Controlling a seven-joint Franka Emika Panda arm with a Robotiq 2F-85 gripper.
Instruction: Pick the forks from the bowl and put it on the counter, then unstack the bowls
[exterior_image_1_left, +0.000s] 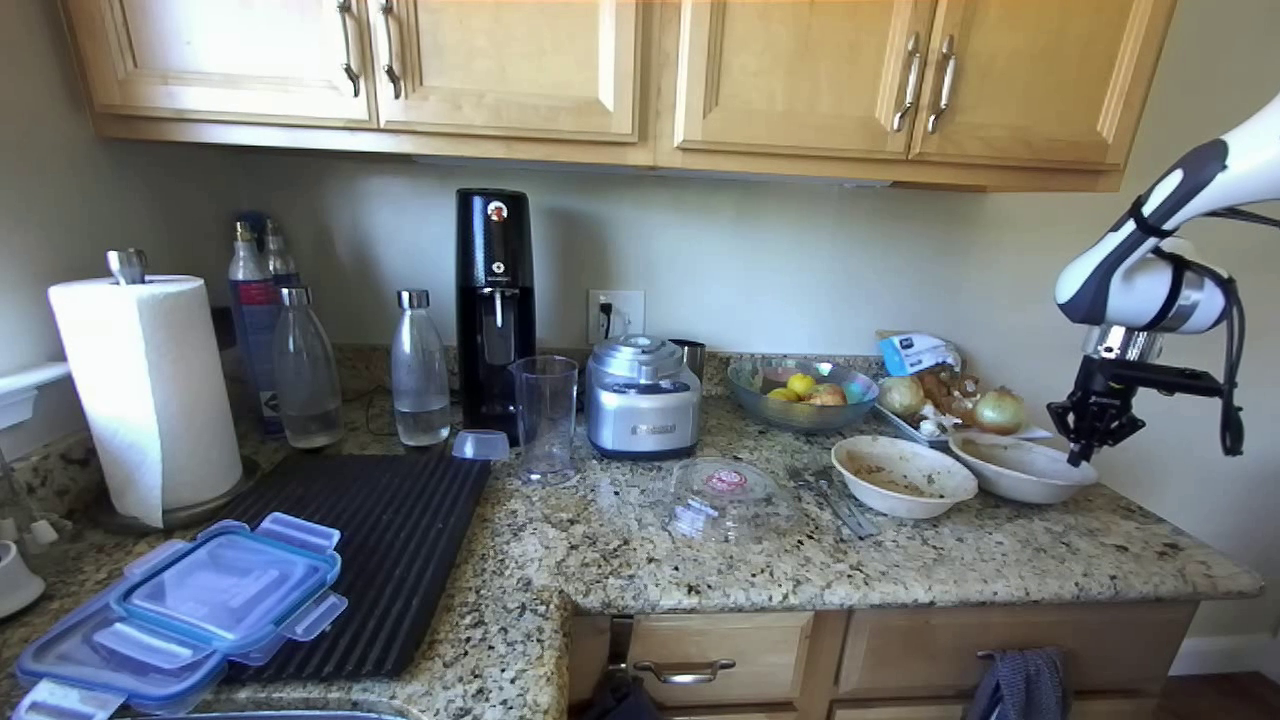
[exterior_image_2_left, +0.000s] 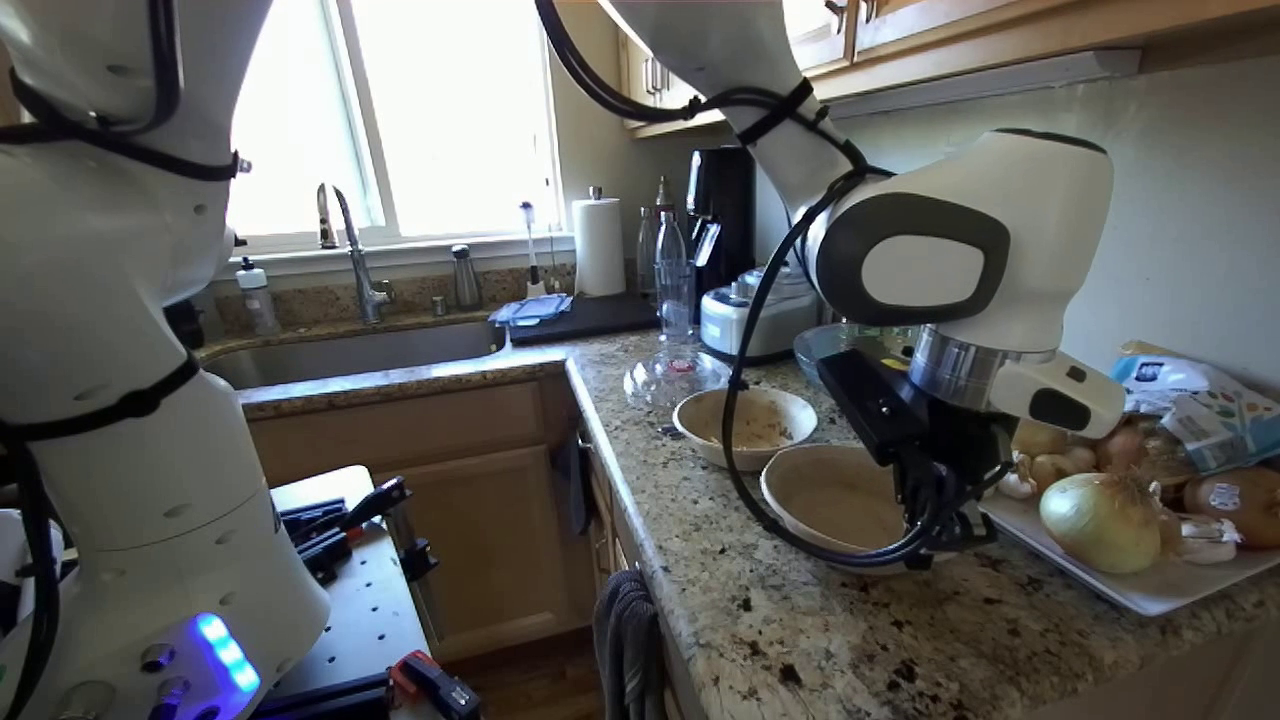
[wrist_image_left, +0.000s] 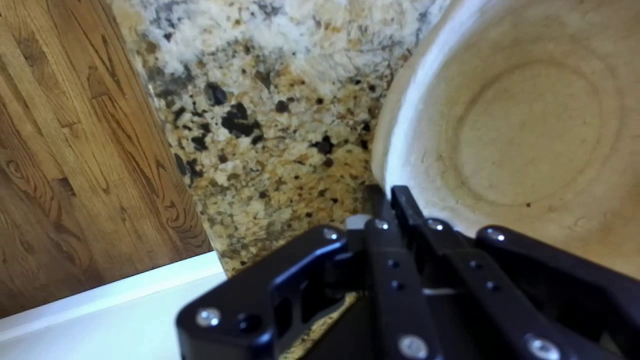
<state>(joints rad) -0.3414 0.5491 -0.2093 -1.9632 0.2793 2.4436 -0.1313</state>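
Note:
Two off-white bowls stand side by side on the granite counter. The left bowl holds brownish food remains; the other bowl is bare inside apart from small specks. In the wrist view my gripper is nearly closed across the rim of the bare bowl, one fingertip outside the wall and one inside. In an exterior view the gripper points down at that bowl's right edge. The forks lie on the counter, left of the food-stained bowl, away from the gripper.
A white tray with onions and garlic stands close beside the gripper. Behind the bowls is a glass fruit bowl. A clear plastic shell lies left of the forks, with a food processor behind it.

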